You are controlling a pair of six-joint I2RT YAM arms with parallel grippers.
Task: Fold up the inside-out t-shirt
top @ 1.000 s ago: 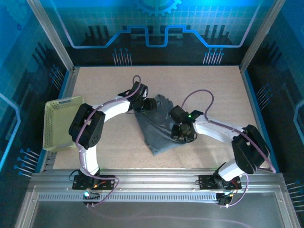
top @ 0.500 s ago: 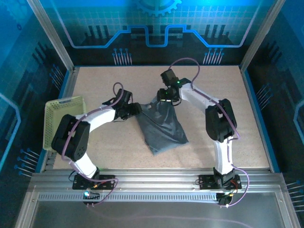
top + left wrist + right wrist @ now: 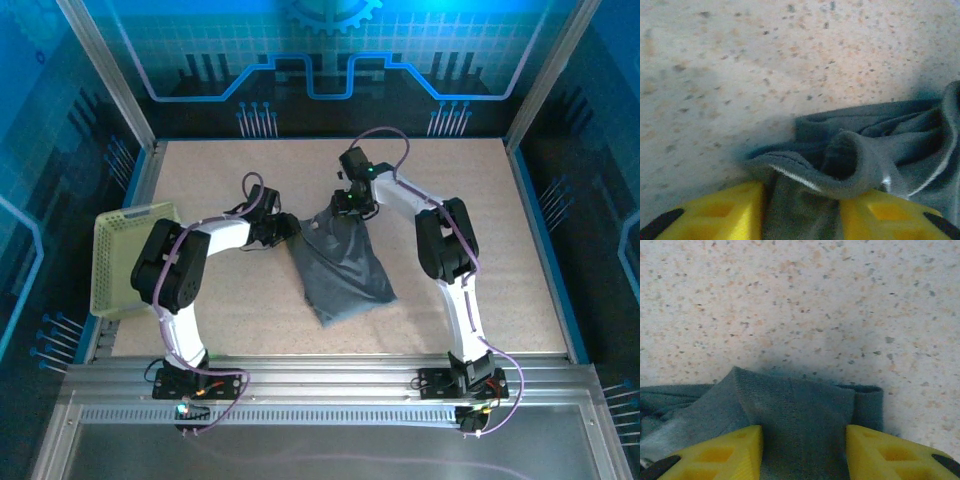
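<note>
- Top external: the shirt (image 3: 340, 270) lies crumpled on the table (image 3: 200, 180). The left gripper (image 3: 283, 228) and right gripper (image 3: 347, 203) sit at its far corners, likely to spread it flat. A second ago the right one was at its right side.
- Left wrist: bunched cloth sits between the yellow fingers (image 3: 715, 215); I cannot tell whether it is pinched.
- Right wrist: a flat fold fills the gap; the grip is likewise unclear.

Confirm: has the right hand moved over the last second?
Yes. In the top view the right hand went from the middle of the dark slate-grey fabric t-shirt to its far end, away from the near aluminium rail.
</note>
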